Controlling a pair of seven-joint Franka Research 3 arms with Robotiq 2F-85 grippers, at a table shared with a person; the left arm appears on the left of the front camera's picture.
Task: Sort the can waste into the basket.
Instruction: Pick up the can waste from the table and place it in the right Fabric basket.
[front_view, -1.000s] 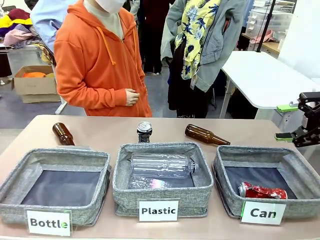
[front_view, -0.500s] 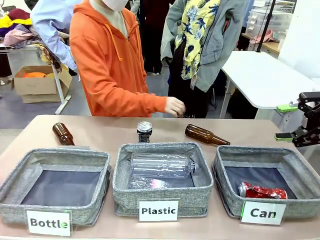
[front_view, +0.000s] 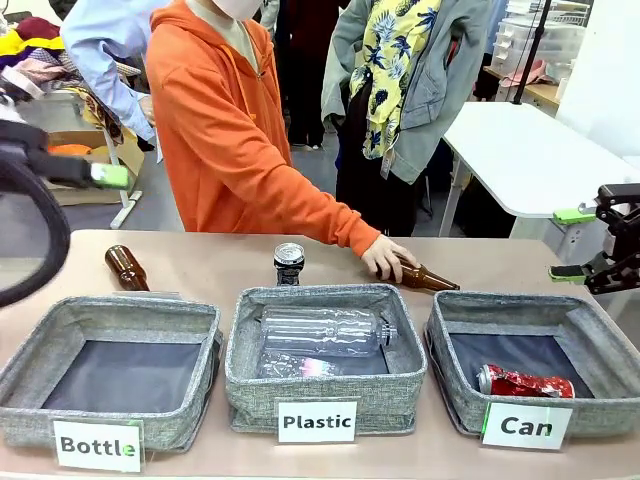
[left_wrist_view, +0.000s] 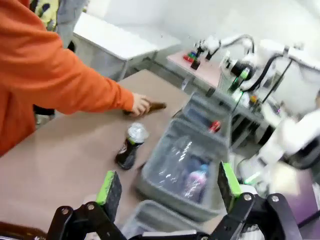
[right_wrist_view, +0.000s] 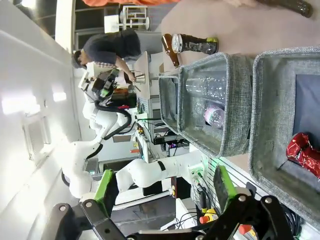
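Desk: tan desk (front_view: 200, 262) with three grey fabric baskets in a row along its near edge.
Can basket (front_view: 600, 335): at the right end of the row, white "Can" label on its front.
Red can (front_view: 525, 382): crushed, lying inside the Can basket, near its front.
Black can (front_view: 289, 264): upright on the desk, just behind the Plastic basket (front_view: 320, 296).
Person's hand (front_view: 385, 258): resting on a brown bottle (front_view: 432, 279) behind the Can basket.
Left pincer (left_wrist_view: 170, 185): jaws wide apart, empty, raised at the desk's left.
Right pincer (front_view: 567, 243): jaws spread, empty, above the desk's right edge.
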